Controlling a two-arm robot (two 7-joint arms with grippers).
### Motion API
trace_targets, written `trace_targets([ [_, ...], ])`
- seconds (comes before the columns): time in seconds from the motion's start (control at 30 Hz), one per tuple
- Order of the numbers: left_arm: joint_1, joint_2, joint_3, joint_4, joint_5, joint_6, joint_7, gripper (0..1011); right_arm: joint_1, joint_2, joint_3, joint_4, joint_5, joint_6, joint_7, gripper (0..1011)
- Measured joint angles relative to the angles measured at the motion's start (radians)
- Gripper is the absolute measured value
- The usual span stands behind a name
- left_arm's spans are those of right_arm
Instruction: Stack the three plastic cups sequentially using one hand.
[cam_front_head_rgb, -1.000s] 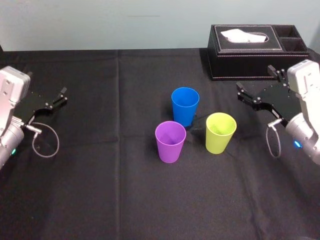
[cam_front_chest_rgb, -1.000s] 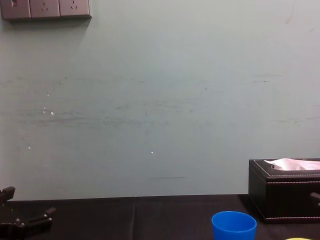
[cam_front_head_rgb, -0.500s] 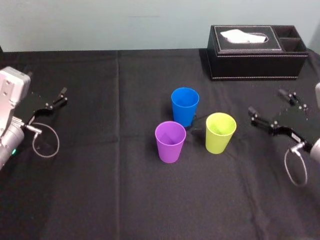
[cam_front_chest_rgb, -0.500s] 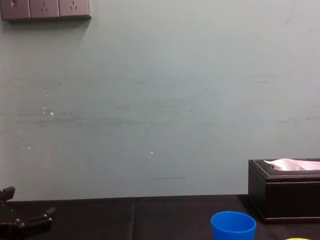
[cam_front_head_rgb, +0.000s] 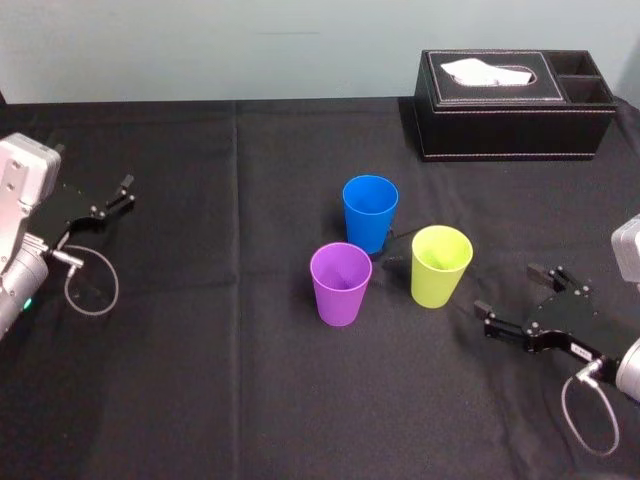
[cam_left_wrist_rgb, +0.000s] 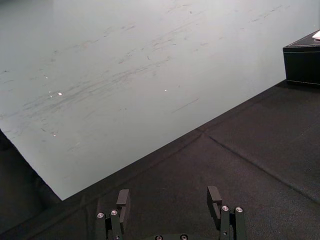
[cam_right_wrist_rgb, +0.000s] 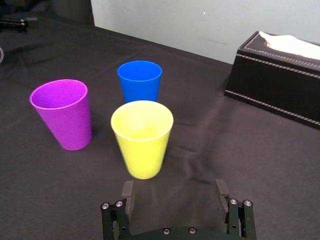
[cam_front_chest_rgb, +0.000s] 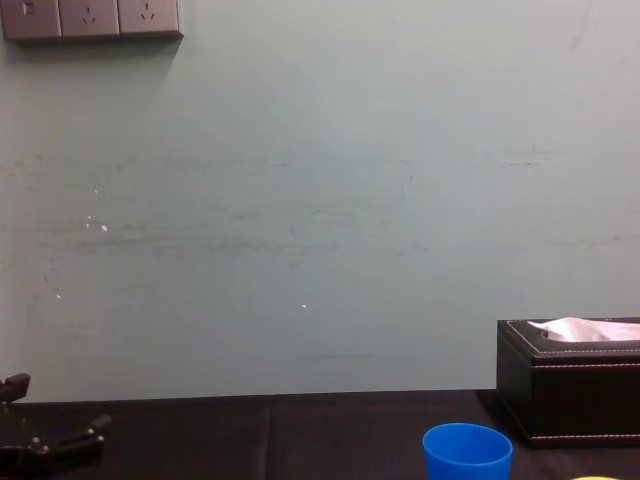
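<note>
Chest view cuts the blue cup (cam_front_chest_rgb: 467, 452) off at the base, and the yellow-green cup (cam_front_head_rgb: 441, 265) is just a rim sliver at that view's bottom edge. In head view the R arm runs out of frame at the right edge.

All 3 cups stand upright on the black tablecloth (cam_front_head_rgb: 200, 380), mouths up, long axes vertical, tapering to the base. None nested, each close to the others but apart. Head view: blue at 12 o'clock of the cluster, purple cup (cam_front_head_rgb: 341, 283) at approx 8, yellow-green at approx 4. Black tissue box (cam_front_head_rgb: 515, 103) sits well apart, approx 1 o'clock from blue.

R gripper (cam_front_head_rgb: 510, 290) is low over the cloth at approx 4 o'clock from the yellow-green cup, near but not touching. Its fingers are spread wide, holding nothing, tips aimed at that cup.

L gripper (cam_front_head_rgb: 125, 192) is at 9 o'clock, well apart from the cups, fingers parted w/ nothing btwn them, pointing toward the back wall.
</note>
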Motion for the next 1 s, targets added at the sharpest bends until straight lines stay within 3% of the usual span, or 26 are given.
trace_targets([
  [0.3, 0.0, 0.0, 0.0, 0.0, 0.0, 0.0, 0.0, 1010, -0.008, -0.048, 0.0, -0.008, 0.011, 0.01, 0.016, 1003],
  [1.0, 0.0, 0.0, 0.0, 0.0, 0.0, 0.0, 0.0, 1010, 0.079, -0.141, -0.039, 0.037, -0.071, 0.052, 0.047, 1003],
])
